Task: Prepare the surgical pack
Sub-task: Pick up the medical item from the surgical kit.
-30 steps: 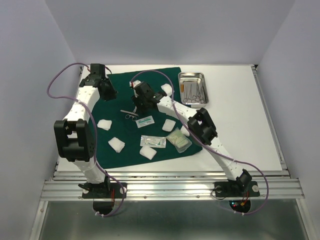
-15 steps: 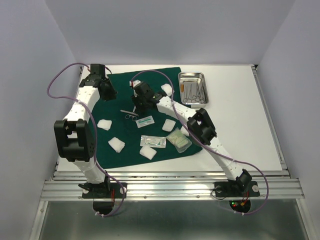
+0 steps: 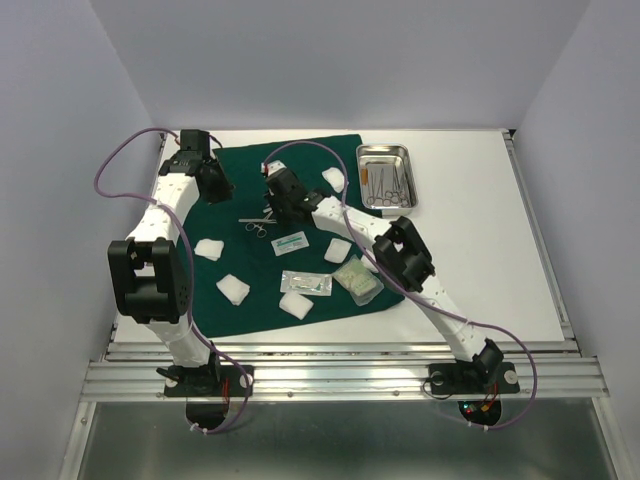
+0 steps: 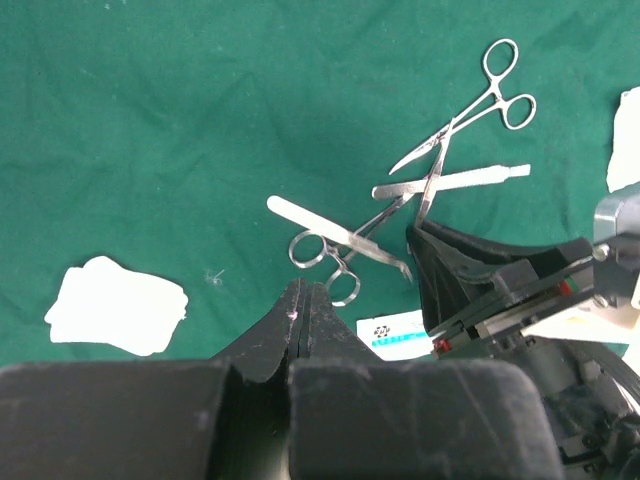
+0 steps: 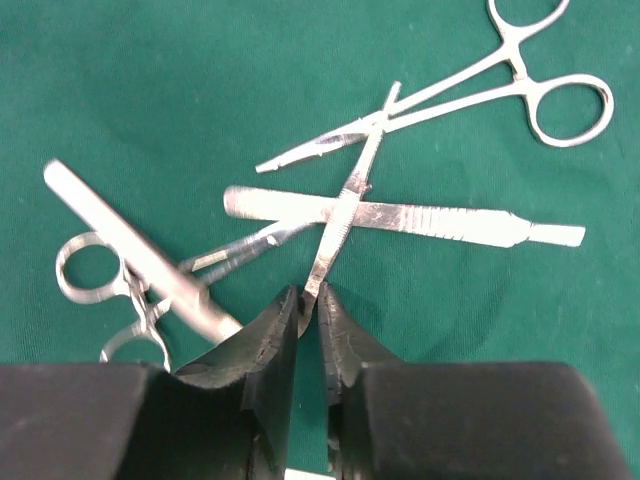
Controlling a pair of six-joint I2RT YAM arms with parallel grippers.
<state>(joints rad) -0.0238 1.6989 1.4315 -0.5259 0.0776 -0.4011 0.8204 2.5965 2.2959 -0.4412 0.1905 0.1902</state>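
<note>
The white desk [image 3: 480,250] carries the dark green drape [image 3: 245,170] on its nine o'clock side. The steel tray [image 3: 385,158] stands at two o'clock, off the cloth. On the drape lie packets [image 3: 306,284], gauze pads [image 3: 232,288] and crossed steel tools. My right claw [image 5: 308,300] is clenched on the tip of one thin instrument [image 5: 365,160] near the drape's middle. My left claw [image 4: 303,292] is pressed together, grasping nothing, at the drape's ten o'clock corner.
</note>
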